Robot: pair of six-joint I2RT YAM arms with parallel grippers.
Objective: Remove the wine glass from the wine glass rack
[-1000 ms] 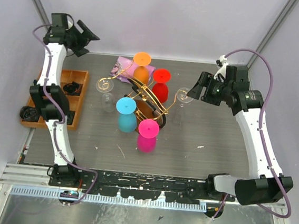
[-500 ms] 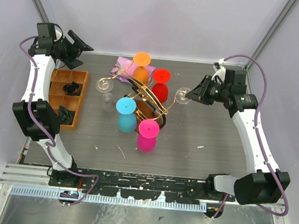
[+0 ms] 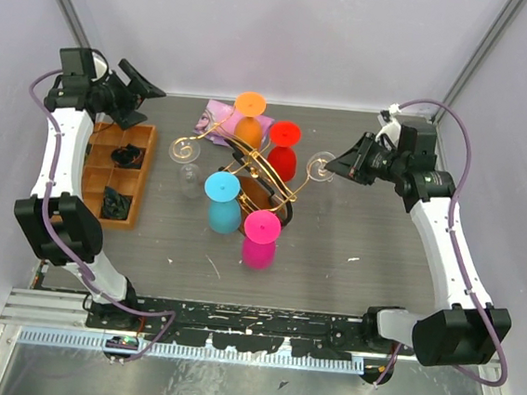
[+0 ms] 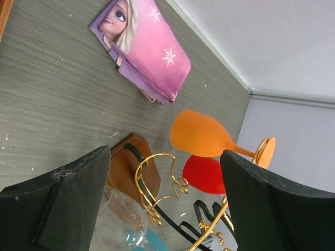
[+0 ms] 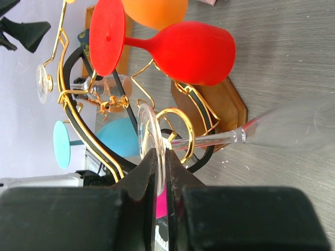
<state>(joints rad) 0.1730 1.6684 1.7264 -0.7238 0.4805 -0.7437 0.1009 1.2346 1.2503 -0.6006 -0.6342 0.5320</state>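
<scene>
One gold wire wine glass rack (image 3: pixel 257 171) is set mid-tabletop (image 3: pixel 381 237), hung with six glasses (image 3: pixel 222 189): four coloured, two clear. One orange compartment tray (image 3: pixel 146 172) is loaded with black parts (image 3: pixel 129 155) in two compartments. The clear wine glass (image 5: pixel 209 140), threaded through the rack's right scroll, is pinched by its foot in the right end effector (image 5: pixel 159 157). The left end effector (image 4: pixel 165 157) is spread and empty.

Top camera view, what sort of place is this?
Likely a robot test booth, not a home: a left arm and right arm bolted at the table's near edge, plain white walls close around, and a gold glass rack hung with coloured glasses.
</scene>
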